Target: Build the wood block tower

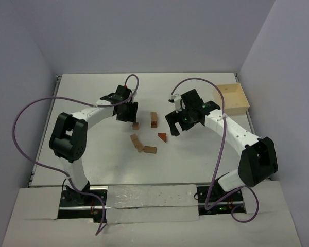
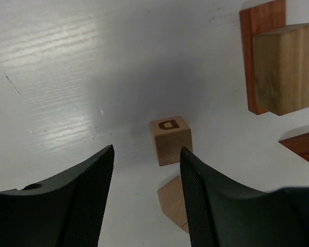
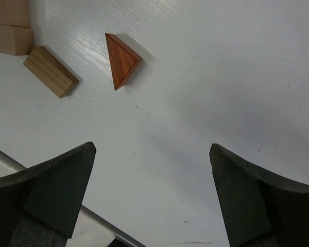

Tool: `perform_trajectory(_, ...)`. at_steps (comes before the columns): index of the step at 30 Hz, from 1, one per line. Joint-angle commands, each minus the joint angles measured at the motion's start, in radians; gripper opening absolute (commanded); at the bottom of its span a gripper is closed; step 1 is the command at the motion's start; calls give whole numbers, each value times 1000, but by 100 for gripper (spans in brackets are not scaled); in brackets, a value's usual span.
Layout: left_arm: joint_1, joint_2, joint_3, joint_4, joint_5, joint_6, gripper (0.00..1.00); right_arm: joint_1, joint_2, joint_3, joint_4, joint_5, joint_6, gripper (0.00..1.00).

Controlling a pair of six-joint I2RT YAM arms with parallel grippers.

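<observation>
The tower is a short stack in mid-table: a tan cuboid lies on a reddish-brown bar. A small lettered cube stands left of it and shows in the left wrist view, just beyond my open, empty left gripper. A reddish triangular wedge lies on the table ahead of my open, empty right gripper. A tan bar and a brown block lie nearer the front.
A larger pale wooden square box stands at the back right of the white table. Purple cables loop from both arms. Another pale block lies close under the left fingers. The table's near edge shows in the right wrist view.
</observation>
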Motion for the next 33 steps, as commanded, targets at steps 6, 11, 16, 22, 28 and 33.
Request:
perform_trajectory(6, -83, 48, 105, -63, -39, -110, 60, 5, -31, -32, 34, 8, 3, 100)
perform_trajectory(11, -102, 78, 127, -74, -40, -135, 58, 5, -34, -34, 34, 11, 4, 100)
perform_trajectory(16, -102, 90, 121, -84, -95, -148, 55, 3, -40, -35, 34, 10, 6, 100)
perform_trajectory(22, -101, 63, 93, -73, -97, -157, 55, 3, -40, -41, 34, 13, 6, 100)
perform_trajectory(28, -101, 10, 68, -65, -128, -156, 57, 2, -39, -39, 33, 9, 8, 100)
perform_trajectory(33, -100, -31, 39, -49, -152, -156, 58, 3, -37, -40, 33, 6, 8, 100)
